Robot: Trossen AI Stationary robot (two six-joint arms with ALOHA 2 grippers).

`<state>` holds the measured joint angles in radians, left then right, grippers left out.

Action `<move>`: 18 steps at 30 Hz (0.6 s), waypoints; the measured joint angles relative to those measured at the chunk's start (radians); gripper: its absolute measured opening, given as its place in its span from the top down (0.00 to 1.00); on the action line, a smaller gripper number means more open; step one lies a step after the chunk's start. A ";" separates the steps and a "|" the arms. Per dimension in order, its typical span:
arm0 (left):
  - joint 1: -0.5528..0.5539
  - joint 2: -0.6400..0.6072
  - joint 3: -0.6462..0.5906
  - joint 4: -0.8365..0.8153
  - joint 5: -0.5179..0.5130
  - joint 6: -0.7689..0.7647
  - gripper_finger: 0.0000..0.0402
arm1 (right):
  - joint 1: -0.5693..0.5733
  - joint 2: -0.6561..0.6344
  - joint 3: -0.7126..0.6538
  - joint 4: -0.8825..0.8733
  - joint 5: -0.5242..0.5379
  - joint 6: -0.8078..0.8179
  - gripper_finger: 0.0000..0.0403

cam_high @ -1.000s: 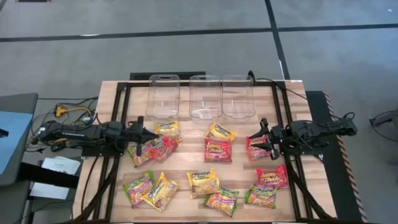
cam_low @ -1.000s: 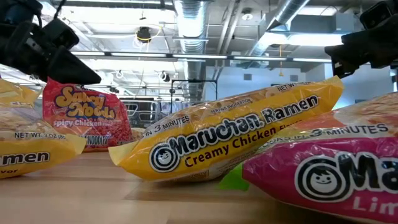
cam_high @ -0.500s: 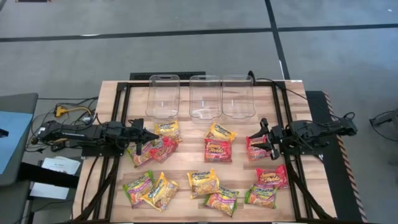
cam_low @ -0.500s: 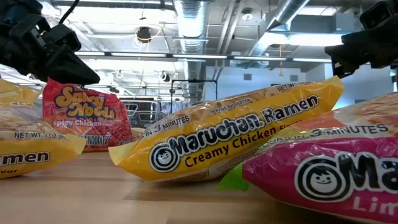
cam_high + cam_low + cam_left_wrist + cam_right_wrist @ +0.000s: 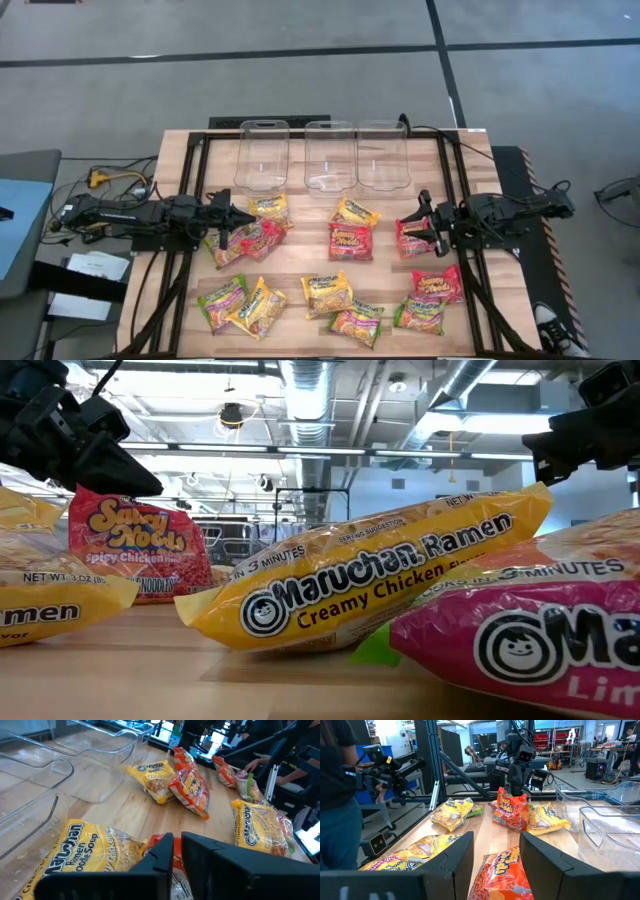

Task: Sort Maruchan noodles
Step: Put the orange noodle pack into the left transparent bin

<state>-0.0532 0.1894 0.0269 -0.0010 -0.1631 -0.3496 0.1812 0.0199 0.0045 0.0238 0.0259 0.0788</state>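
Several noodles packets lie flat on the wooden table (image 5: 310, 268): red ones (image 5: 350, 240), yellow ones (image 5: 268, 208) and green-and-pink ones (image 5: 222, 302). My left gripper (image 5: 245, 220) hangs level at the table's left, above a red packet (image 5: 262, 238). In the left wrist view its fingers (image 5: 177, 852) stand only a narrow slit apart, and nothing is between them. My right gripper (image 5: 405, 232) hangs level at the table's right, open. In the right wrist view (image 5: 496, 855) a red packet (image 5: 500, 872) lies below its fingers.
Three clear plastic bins (image 5: 263, 155), (image 5: 330, 155), (image 5: 383, 155) stand in a row at the far edge. A black frame (image 5: 195, 170) borders the table. A person (image 5: 335, 795) stands beyond the table's near side, and a shoe (image 5: 550, 322) shows by the near right corner.
My left gripper has rolled a little about the line it points along, staying in place. A shoe has come into view off the table's near right corner.
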 joint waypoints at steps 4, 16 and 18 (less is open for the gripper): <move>0.000 0.000 0.000 0.000 -0.001 0.033 0.85 | 0.000 0.000 0.000 0.000 0.000 0.000 0.55; 0.000 0.000 0.000 0.017 -0.104 0.038 0.58 | 0.000 0.000 0.000 0.000 0.000 0.000 0.55; 0.000 0.000 0.000 0.027 -0.115 0.002 0.55 | 0.000 0.000 0.000 0.000 0.000 0.000 0.55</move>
<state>-0.0531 0.1894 0.0265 0.0261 -0.2776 -0.3472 0.1811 0.0198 0.0044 0.0238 0.0257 0.0788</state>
